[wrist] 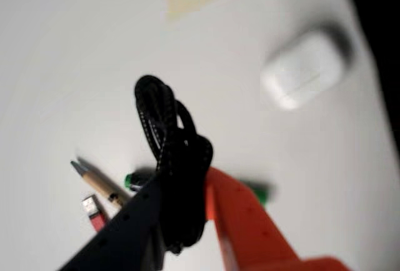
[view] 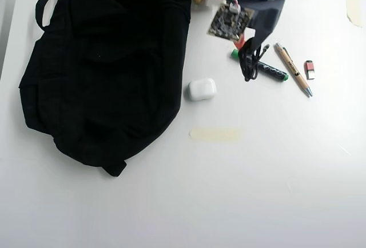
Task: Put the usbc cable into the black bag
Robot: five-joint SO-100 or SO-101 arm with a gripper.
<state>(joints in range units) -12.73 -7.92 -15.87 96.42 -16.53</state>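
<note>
1. In the wrist view, the gripper (wrist: 182, 211) is seen entering from the bottom edge, with one black finger on the left and one orange finger on the right.
2. The jaws are closed to a narrow gap on the usbc cable (wrist: 172, 152), which is clamped between them as a twisted black loop projecting upward beyond the fingertips.
3. In the overhead view, the usbc cable (view: 248, 62) is held off the white table (view: 274, 174) at the gripper (view: 249, 51), right of the black bag (view: 103, 65) and apart from it.
4. The black bag is laid flat across the left half of the overhead view, with its strap loop at the upper left.
5. A white earbud case (view: 202, 89) is located just beside the right edge of the bag; it is also visible, blurred, in the wrist view (wrist: 304, 69).
6. A green-capped black marker (view: 269, 72) is positioned beneath and just right of the hanging cable.
7. A tan pen (view: 293, 69) and a small red USB stick (view: 309, 69) are placed further right, near each other.
8. A strip of beige tape (view: 215, 134) is fixed to the table below the earbud case.
</note>
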